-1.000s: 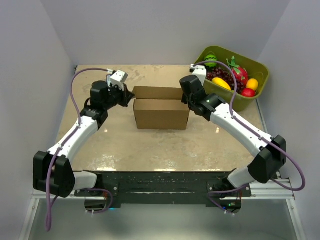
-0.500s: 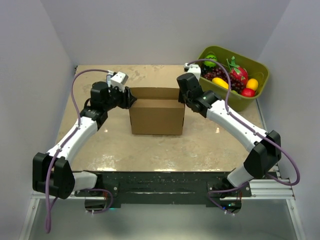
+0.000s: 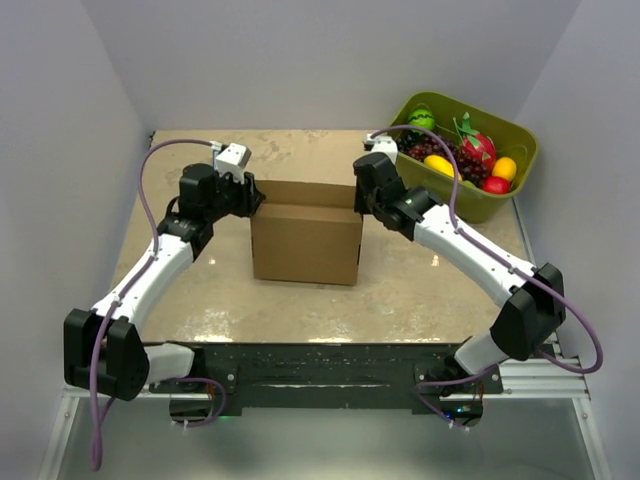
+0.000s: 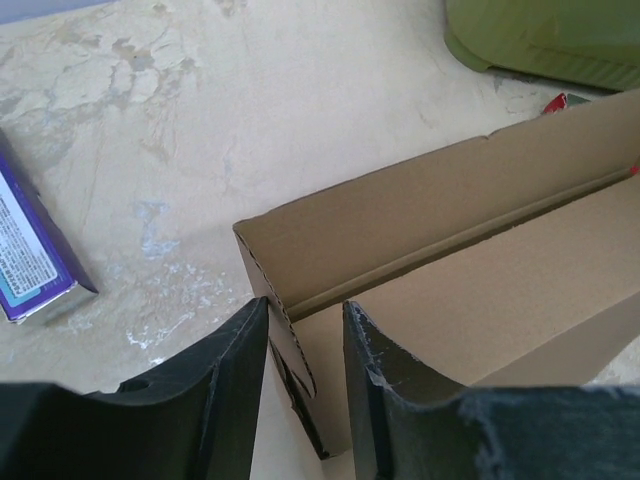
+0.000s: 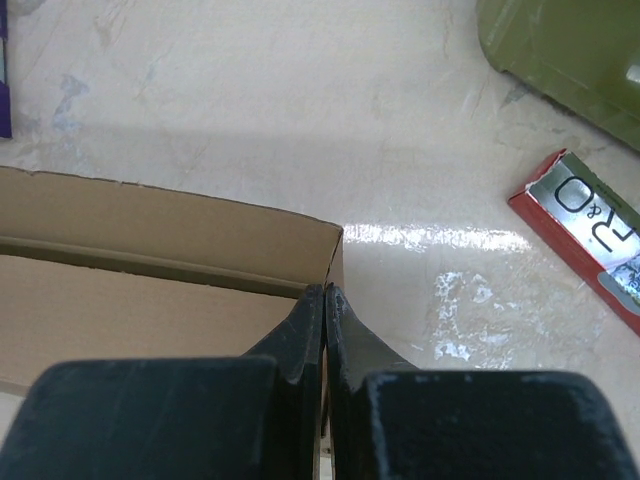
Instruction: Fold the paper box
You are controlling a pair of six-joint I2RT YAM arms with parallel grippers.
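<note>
The paper box sits on the table between the two arms, one short end at each gripper. The right gripper has its fingers pressed together, and the box's right end wall runs straight into the seam between them, so I judge it pinched on that wall just below the far corner. The left gripper is spread apart, straddling the left end wall. The corrugated edge stands in the gap, one finger outside and the other finger over the inside panel, with some gap left on either side. Ahead of the left fingers the long back wall stands upright, with a crease line running along its foot. The risk, as I read it, is that only one end is actually held. If the right arm pulls or lifts before the left closes, the light box could pivot about the pinch or slide along the table. A thin cardboard edge can also slip out of flat pads or crumple. The left inner finger could snag the folded panel and push it off its crease. Beyond the right fingers lie a red carton and the olive-green fruit bin, close enough that a swung box might nudge them. A purple carton lies to the left of the left fingers.
</note>
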